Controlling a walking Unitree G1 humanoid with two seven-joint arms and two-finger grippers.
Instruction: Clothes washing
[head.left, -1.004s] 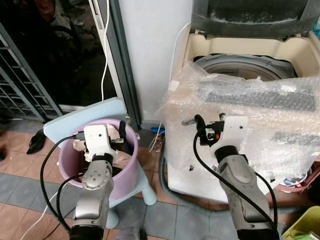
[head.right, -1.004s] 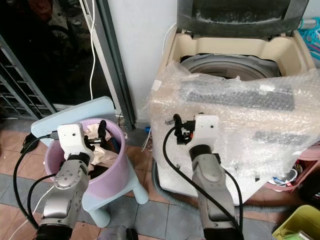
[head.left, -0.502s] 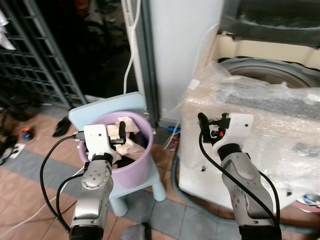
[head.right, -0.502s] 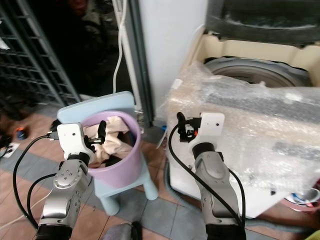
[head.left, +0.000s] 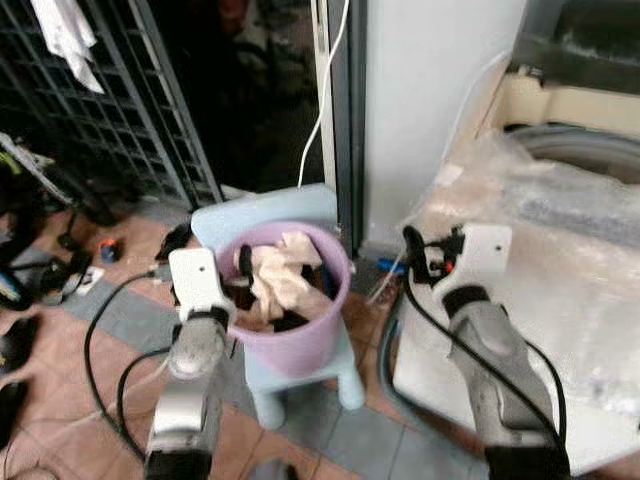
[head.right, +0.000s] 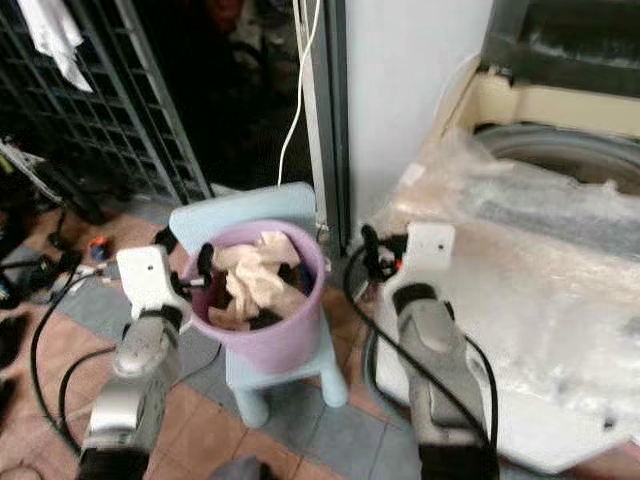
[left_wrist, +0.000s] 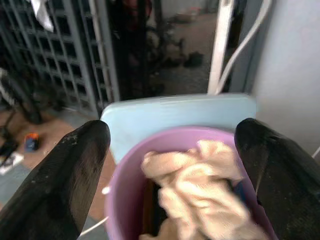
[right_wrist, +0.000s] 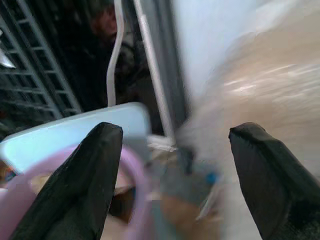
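Observation:
A purple bucket (head.left: 300, 335) holding beige clothes (head.left: 280, 280) stands on a light blue stool (head.left: 300, 375) on the tiled floor. My left gripper (head.left: 236, 268) is open at the bucket's near left rim. In the left wrist view, its fingers (left_wrist: 75, 165) stand wide apart with the bucket (left_wrist: 125, 200) and the clothes (left_wrist: 200, 185) between them. To the right stands the top-loading washing machine (head.left: 560, 290), its front wrapped in bubble wrap and its drum opening (head.right: 570, 145) uncovered. My right gripper (head.left: 425, 252) is open and empty in front of the machine's left corner.
A white pillar (head.left: 430, 90) rises behind the stool, with a white cable (head.left: 325, 100) hanging beside it. A dark metal grille (head.left: 110, 110) fills the left. Shoes and small items (head.left: 40, 280) lie on the floor at the left. A grey hose (head.left: 385, 360) curves under the machine.
The whole picture has shifted and blurred: the camera has turned left, so the bucket now sits near the middle and the washing machine at the right. Both grippers stay open.

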